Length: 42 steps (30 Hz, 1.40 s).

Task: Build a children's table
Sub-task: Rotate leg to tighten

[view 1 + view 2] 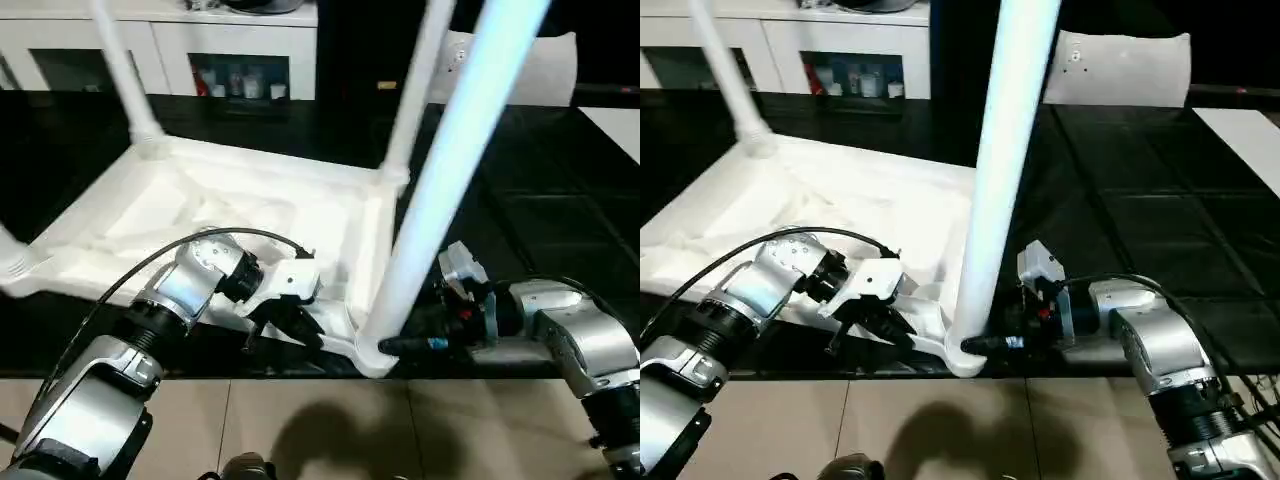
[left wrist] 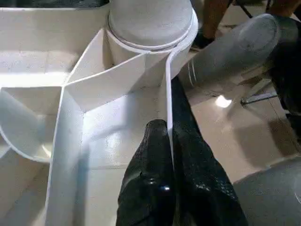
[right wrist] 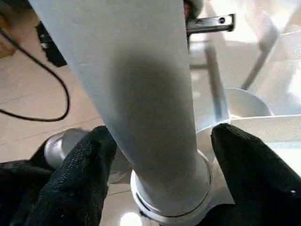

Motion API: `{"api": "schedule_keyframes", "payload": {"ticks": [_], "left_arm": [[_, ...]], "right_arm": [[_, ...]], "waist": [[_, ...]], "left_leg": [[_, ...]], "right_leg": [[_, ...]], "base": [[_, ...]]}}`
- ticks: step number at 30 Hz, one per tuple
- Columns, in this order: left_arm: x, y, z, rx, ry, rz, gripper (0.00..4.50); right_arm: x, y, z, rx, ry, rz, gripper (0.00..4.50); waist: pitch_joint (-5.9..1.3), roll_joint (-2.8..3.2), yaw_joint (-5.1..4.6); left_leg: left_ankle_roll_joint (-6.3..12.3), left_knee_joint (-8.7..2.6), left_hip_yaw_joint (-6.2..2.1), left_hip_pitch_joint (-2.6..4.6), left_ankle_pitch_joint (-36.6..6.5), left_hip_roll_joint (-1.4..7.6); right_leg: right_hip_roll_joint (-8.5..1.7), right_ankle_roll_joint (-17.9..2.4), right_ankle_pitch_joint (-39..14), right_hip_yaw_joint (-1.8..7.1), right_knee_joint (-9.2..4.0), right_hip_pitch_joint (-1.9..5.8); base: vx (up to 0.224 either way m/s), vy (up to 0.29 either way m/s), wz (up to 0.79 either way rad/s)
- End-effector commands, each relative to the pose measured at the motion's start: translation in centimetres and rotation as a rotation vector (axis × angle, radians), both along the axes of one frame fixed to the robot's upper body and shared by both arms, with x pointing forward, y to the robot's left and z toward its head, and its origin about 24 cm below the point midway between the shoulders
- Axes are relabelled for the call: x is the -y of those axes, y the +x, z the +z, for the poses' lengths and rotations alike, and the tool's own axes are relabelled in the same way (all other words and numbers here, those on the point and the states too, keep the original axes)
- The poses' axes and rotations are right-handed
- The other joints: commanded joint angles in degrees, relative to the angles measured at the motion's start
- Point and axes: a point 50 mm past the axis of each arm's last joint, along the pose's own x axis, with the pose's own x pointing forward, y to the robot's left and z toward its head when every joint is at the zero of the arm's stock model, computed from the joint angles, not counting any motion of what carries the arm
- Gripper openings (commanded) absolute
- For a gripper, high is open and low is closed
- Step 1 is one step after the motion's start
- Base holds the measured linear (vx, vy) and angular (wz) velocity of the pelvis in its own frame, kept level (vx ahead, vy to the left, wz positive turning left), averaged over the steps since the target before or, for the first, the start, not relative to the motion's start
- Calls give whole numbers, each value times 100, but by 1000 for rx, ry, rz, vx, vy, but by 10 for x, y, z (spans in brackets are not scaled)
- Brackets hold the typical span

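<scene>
two grippers: both work at the near corner of the upturned children's table, one on each side of the near leg.
tabletop: white plastic, lying underside up on the dark tiled surface, ribs and raised rim facing the camera; its near corner reaches the edge of that surface, with beige floor below.
near leg: a long white tube standing in the near corner socket, leaning slightly up and away toward the top of the head views.
other legs: one stands in the far left corner socket, another in the far right corner; a stub of white tube shows at the left corner by the picture edge.
left gripper: black fingers pressed together on the thin upright rim wall of the tabletop, one finger inside the rim and one outside, just beside the near corner socket.
right gripper: black fingers spread wide either side of the near leg just above the socket; whether the pads touch the tube i cannot tell.
background: white cabinet with glass doors at the far side, and a white panel standing behind the dark surface.
left wrist view: a person's legs stand on the floor beyond the table corner.
</scene>
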Motion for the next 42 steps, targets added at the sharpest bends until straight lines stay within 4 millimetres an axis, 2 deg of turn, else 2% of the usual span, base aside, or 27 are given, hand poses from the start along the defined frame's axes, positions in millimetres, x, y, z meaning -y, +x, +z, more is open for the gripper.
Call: {"api": "schedule_keyframes", "payload": {"ticks": [1, 10, 13, 14, 16, 19, 21, 22, 24, 25, 27, 28, 29, 30, 32, 33, 34, 36, 37, 38, 39, 40, 42], "left_arm": [[11, -2, 12, 32, -4, -99, 0], [12, -2, 11, 29, -11, -99, 0], [12, -2, 11, 29, -13, -95, 0], [12, -2, 10, 27, -14, -90, 0], [13, -1, 10, 25, -27, -67, 0], [17, 5, 11, 31, -61, 19, 0], [22, 13, 10, 51, -79, 133, 0], [22, 13, 10, 51, -79, 133, 0], [26, 20, 10, 68, -96, 229, 0], [26, 20, 10, 68, -96, 229, 0], [34, 30, 10, 100, -117, 378, 0], [39, 35, 9, 114, -129, 469, 0], [39, 35, 9, 114, -129, 469, 0], [39, 35, 9, 114, -129, 469, 0], [45, 42, 8, 132, -152, 607, 0], [45, 42, 8, 132, -152, 607, 0], [49, 45, 8, 136, -161, 666, 0], [55, 48, 10, 143, -183, 735, 0], [57, 49, 10, 147, -191, 755, 0], [66, 51, 13, 151, -220, 797, 0], [69, 51, 14, 148, -227, 798, 0], [71, 50, 15, 151, -232, 780, 0], [72, 50, 15, 155, -229, 764, 0]], "right_arm": [[0, 2, 5, -1, 1, 22, 313], [-3, -2, 4, -34, 21, 43, 224], [-3, -3, 4, -42, 26, 42, 215], [-3, -3, 4, -45, 30, 40, 211], [-6, -4, 4, -52, 48, 23, 208], [-10, 0, 4, -39, 87, -54, 206], [-13, 7, -2, 0, 64, -179, 206], [-13, 7, -2, 0, 64, -179, 204], [-15, 14, -8, 30, 25, -297, 203], [-15, 14, -8, 30, 25, -297, 202], [-18, 28, -17, 39, -10, -518, 199], [-20, 34, -20, 30, -14, -627, 198], [-20, 34, -20, 30, -14, -627, 196], [-20, 34, -20, 30, -14, -627, 194], [-24, 42, -24, 9, -28, -782, 193], [-24, 42, -24, 9, -28, -782, 193], [-26, 47, -26, -1, -44, -863, 193], [-31, 51, -28, -14, -53, -939, 193], [-33, 52, -28, -15, -51, -957, 193], [-43, 55, -25, -5, -18, -1001, 249], [-46, 56, -24, 2, -6, -1007, 263], [-48, 55, -22, 9, 18, -1005, 263], [-49, 55, -21, 21, 26, -1009, 275]], "waist": [[-421, -17, -54], [-425, 1, -52], [-425, -1, -53], [-425, 24, -47], [-424, 12, -51], [-420, 4, -68], [-389, 0, -93], [-390, -7, -104], [-392, -28, -152], [-395, -23, -174], [-408, -21, -230], [-408, -38, -287], [-415, -46, -340], [-419, -56, -349], [-441, -36, -397], [-448, -11, -408], [-445, -24, -428], [-437, -23, -446], [-423, -2, -464], [-429, 7, -472], [-426, -7, -476], [-429, 6, -470], [-441, 2, -481]], "left_leg": [[189, -398, -45, 157, -1156, 258], [161, -397, -46, 157, -1164, 253], [154, -397, -48, 155, -1166, 251], [146, -397, -54, 156, -1171, 252], [137, -398, -51, 161, -1206, 251], [110, -401, -51, 151, -1218, 245], [31, -411, -50, 163, -1360, 228], [-5, -415, -64, 169, -1419, 221], [-39, -429, -73, 163, -1452, 218], [-52, -427, -73, 157, -1421, 217], [-68, -420, -74, 144, -1301, 202], [-102, -421, -80, 123, -1279, 183], [-110, -414, -85, 116, -1251, 164], [-81, -415, -90, 102, -1198, 159], [89, -385, -68, 94, -958, 159], [110, -375, -60, 88, -872, 152], [156, -374, -62, 82, -835, 147], [162, -378, -60, 96, -856, 142], [143, -383, -50, 103, -926, 143], [90, -389, -58, 114, -998, 154], [76, -392, -59, 117, -1013, 153], [75, -399, -66, 121, -1049, 155], [145, -397, -66, 104, -941, 158]], "right_leg": [[-432, -1425, -850, 212, -373, 252], [-430, -1397, -906, 210, -383, 252], [-430, -1387, -931, 209, -384, 257], [-432, -1391, -925, 210, -381, 254], [-430, -1390, -941, 210, -387, 253], [-428, -1384, -977, 210, -382, 249], [-427, -1284, -1355, 214, -429, 219], [-438, -1256, -1473, 210, -437, 228], [-438, -1144, -1665, 215, -463, 237], [-436, -1152, -1611, 217, -447, 235], [-428, -1199, -1428, 208, -434, 233], [-423, -1205, -1421, 198, -427, 242], [-422, -1192, -1453, 192, -433, 257], [-425, -1163, -1434, 191, -441, 286], [-411, -1275, -920, 204, -417, 294], [-400, -1315, -758, 206, -393, 296], [-402, -1355, -671, 200, -405, 297], [-397, -1361, -760, 196, -419, 295], [-383, -1343, -863, 200, -440, 276], [-388, -1342, -915, 202, -444, 274], [-390, -1326, -941, 202, -452, 271], [-393, -1306, -944, 204, -452, 283], [-389, -1317, -650, 208, -430, 305]], "base": [[0, 0, 0], [0, 0, 0], [0, 0, 0], [0, 0, 0], [0, 0, 0], [0, 0, 0], [0, 0, 0], [0, 0, 0], [0, 0, 0], [0, 0, 0], [0, 0, 0], [0, 0, 0], [0, 0, 0], [0, 0, 0], [0, 0, 0], [0, 0, 0], [0, 0, 0], [0, 0, 0], [0, 0, 0], [0, 0, 0], [0, 0, 0], [0, 0, 0], [0, 0, 0]]}}
